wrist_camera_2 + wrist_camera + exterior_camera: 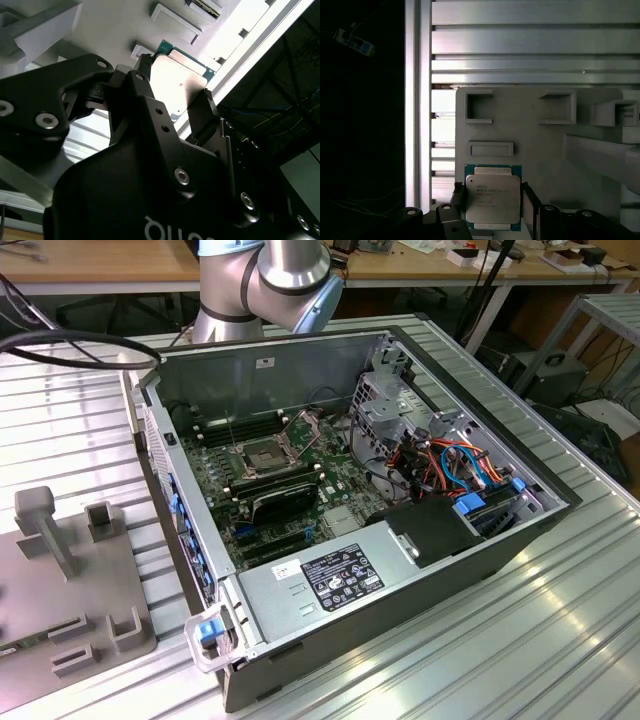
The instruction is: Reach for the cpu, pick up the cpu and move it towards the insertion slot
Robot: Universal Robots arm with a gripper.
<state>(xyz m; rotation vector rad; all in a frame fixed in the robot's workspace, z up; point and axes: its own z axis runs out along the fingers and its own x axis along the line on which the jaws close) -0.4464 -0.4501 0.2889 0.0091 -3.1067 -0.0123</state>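
tool: tool (175,80) is closed on the cpu, black fingers (459,197) pressed on two opposite edges, seen in both wrist views
cpu: cpu (492,199) is flat, square, dull metal lid on a green board; sits between the fingertips directly over the grey fixture plate
lift: the cpu is lifted well clear of the plate
fixture plate: fixture plate (540,150) is light grey with several rectangular pockets and a raised post; lies on the bench, at the exterior view's left beside the case
insertion slot: insertion slot (262,453) is a silver-framed square socket with a dark centre, on the motherboard inside the open computer case; well apart from the fixture plate
computer case: computer case (300,350) lies on its side, open, in the middle of the bench
inside case: black ribbed module (285,502) just beside the socket; power supply (330,580) at the near end; drive cage and coloured cables towards the exterior view's right
arm: arm (270,275) has its silver and blue joint behind the case's far wall
bench: bench (560,620) is ribbed aluminium profile
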